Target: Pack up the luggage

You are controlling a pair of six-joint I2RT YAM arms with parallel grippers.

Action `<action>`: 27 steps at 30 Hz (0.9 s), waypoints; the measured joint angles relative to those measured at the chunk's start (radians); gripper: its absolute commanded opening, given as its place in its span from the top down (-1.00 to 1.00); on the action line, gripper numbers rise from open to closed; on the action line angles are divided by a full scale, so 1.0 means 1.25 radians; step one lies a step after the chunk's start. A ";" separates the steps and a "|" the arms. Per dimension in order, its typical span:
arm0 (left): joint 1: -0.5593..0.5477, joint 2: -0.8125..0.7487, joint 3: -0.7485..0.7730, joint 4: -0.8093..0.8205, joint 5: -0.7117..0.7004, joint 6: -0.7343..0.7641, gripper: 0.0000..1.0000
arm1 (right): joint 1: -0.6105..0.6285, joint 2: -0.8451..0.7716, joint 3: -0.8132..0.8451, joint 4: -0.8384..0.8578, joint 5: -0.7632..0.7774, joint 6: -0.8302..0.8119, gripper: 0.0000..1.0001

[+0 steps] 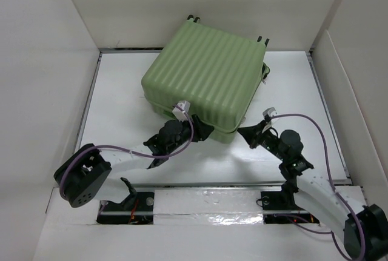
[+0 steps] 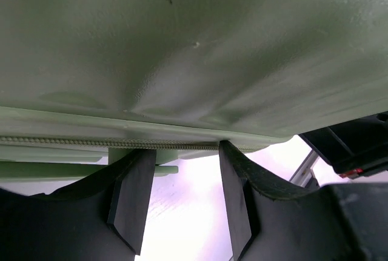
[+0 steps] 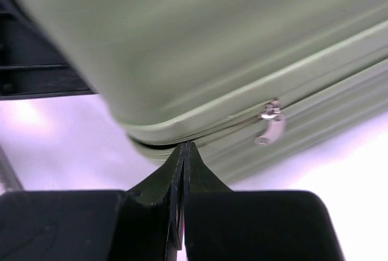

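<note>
The luggage [image 1: 206, 73] is a light-green ribbed suitcase lying flat at the back of the table, its lid down with a narrow gap at the near right corner. My left gripper [image 1: 203, 131] is at its near edge. In the left wrist view that gripper [image 2: 185, 149] is open, its tips just under the zipper seam of the luggage [image 2: 194, 49], with nothing between them. My right gripper [image 1: 242, 132] is at the near right corner. In the right wrist view it [image 3: 185, 146] is shut and empty, its tips at the seam of the luggage [image 3: 212, 43], left of a silver zipper pull [image 3: 271, 125].
White walls [image 1: 48, 61] enclose the table on the left, back and right. Small black wheels [image 1: 193, 17] stick out at the suitcase's far edge. Purple cables [image 1: 315, 128] loop over both arms. A white ledge [image 1: 206, 197] crosses in front of the arm bases.
</note>
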 measured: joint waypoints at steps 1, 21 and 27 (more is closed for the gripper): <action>0.000 0.006 0.005 -0.001 0.001 0.002 0.15 | 0.011 -0.023 -0.003 -0.013 0.024 0.005 0.92; -0.001 -0.066 -0.018 -0.039 -0.029 0.006 0.18 | -0.215 0.302 0.027 0.221 -0.286 -0.011 0.02; 0.002 -0.066 -0.033 -0.038 -0.030 0.006 0.18 | -0.216 0.293 0.033 0.210 -0.283 -0.045 0.00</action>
